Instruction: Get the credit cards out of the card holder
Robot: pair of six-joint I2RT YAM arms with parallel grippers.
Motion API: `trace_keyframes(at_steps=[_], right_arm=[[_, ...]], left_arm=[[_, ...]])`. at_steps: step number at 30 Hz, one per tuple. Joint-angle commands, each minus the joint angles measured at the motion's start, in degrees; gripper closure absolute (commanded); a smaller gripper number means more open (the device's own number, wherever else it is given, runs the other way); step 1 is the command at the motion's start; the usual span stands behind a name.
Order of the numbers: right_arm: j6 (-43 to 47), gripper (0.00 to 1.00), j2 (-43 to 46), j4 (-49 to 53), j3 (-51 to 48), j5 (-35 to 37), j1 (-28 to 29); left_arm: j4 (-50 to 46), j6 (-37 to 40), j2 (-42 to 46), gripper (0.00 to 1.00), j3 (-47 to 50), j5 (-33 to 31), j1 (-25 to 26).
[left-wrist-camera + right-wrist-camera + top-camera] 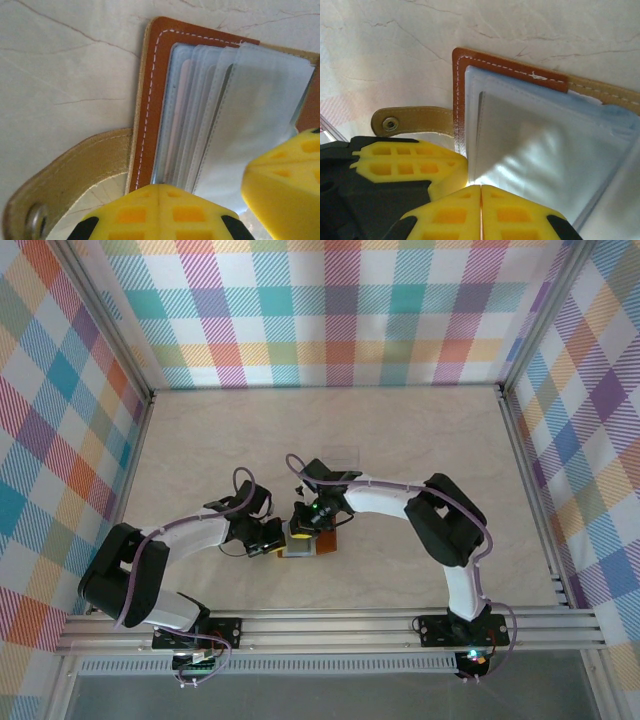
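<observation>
The left gripper (pixel 157 200) is closed and the right gripper (pixel 480 210) is slightly open at one edge of the small reddish-brown leather card holder (pixel 150 100), which is laid open on the pale marbled table (pixel 65 65). The thin pale credit cards (pixel 184 115) are held in its grey clear-plastic pockets (pixel 545 150). If plastic is pinched instead of a card, the holder could be dragged.
</observation>
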State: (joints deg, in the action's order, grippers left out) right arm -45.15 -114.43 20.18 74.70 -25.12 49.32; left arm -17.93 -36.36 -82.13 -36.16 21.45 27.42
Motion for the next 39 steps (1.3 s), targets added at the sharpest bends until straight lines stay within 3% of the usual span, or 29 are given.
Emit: trace_keyframes(at_steps=[1, 12, 17, 29, 39], right_arm=[[-1.61, 0.89, -2.08, -0.80, 1.01, -0.36, 0.44], [-1.01, 0.86, -3.61, 2.12, 1.67, 1.22, 1.12], [0.82, 0.79, -2.44, 8.45, 1.95, 7.48, 1.22], [3.81, 0.54, 0.45, 18.31, 5.30, 14.94, 1.63], [6.25, 0.43, -0.66, 25.36, 8.75, 21.69, 2.26]], left_arm=[[1.50, -1.43, -1.04, 1.00, 2.16, 1.84, -0.61], [3.62, -2.14, -0.43, 1.00, 3.37, 2.51, -0.53], [2.48, -1.97, 0.43, 1.00, 3.38, 1.57, -0.53], [2.62, -1.63, -0.84, 1.00, 3.13, 1.12, -0.53], [2.58, -1.00, -2.14, 1.00, 2.54, 1.40, -0.61]])
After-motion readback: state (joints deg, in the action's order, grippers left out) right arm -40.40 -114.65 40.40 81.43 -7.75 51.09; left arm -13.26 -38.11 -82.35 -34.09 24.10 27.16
